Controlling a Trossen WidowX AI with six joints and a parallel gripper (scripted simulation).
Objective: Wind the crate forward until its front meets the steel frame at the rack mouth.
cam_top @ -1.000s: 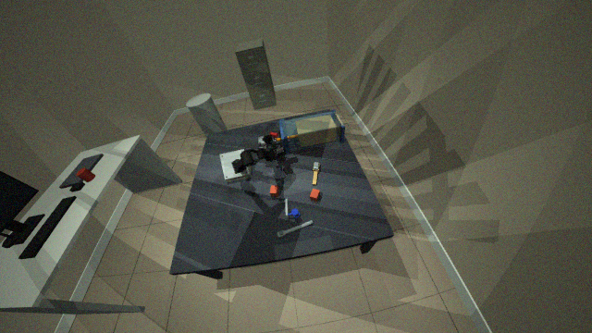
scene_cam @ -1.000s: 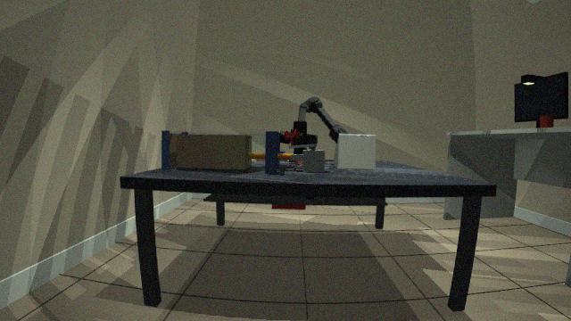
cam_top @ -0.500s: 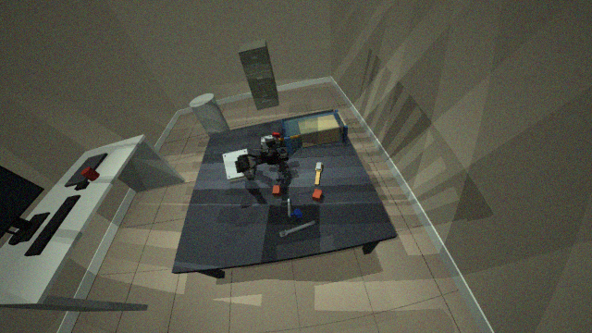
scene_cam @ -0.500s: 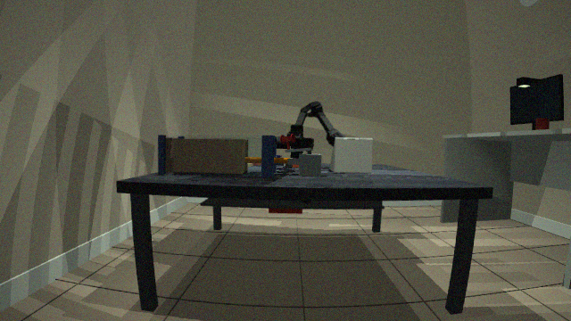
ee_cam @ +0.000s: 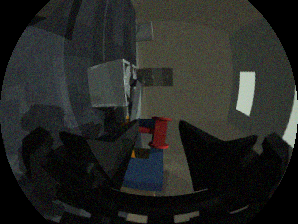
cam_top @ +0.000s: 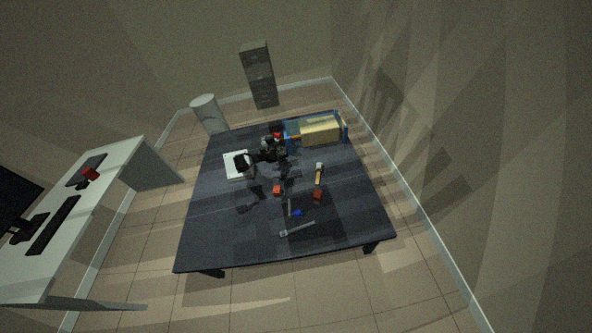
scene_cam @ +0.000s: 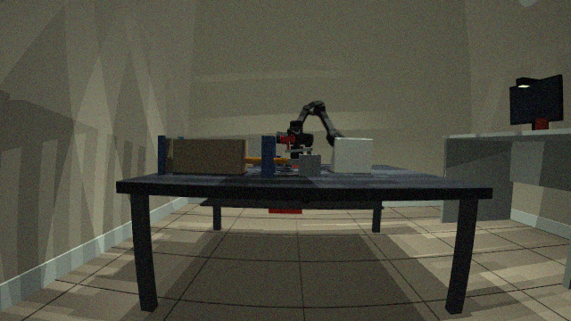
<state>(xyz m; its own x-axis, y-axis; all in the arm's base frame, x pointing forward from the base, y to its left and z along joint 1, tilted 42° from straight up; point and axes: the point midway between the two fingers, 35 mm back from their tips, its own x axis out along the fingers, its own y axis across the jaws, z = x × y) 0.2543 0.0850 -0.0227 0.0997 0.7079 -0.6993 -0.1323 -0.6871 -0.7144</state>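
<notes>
The tan crate [cam_top: 320, 130] [scene_cam: 207, 156] sits flat inside the blue-posted cubby, with a gap between its front and the near blue post [scene_cam: 268, 156]. An orange strap [scene_cam: 254, 160] runs from it towards the grey winch [scene_cam: 310, 165] [ee_cam: 107, 85]. The crank handle's grey arm lies level above the winch, its red knob [cam_top: 277, 135] [scene_cam: 286, 139] [ee_cam: 160, 132] out to the crate side. How deep its key sits is hidden. My gripper [ee_cam: 159, 123] is partly open and grips nothing; the knob appears between its fingertips in the wrist view, and contact cannot be told.
A white box [cam_top: 228, 166] [scene_cam: 352, 155] stands beside the winch, with part of the arm over it. On the bench lie a yellow-handled tool [cam_top: 318, 177], two red blocks [cam_top: 277, 190] [cam_top: 317, 194], a blue piece [cam_top: 297, 213] and a long grey bar [cam_top: 301, 228].
</notes>
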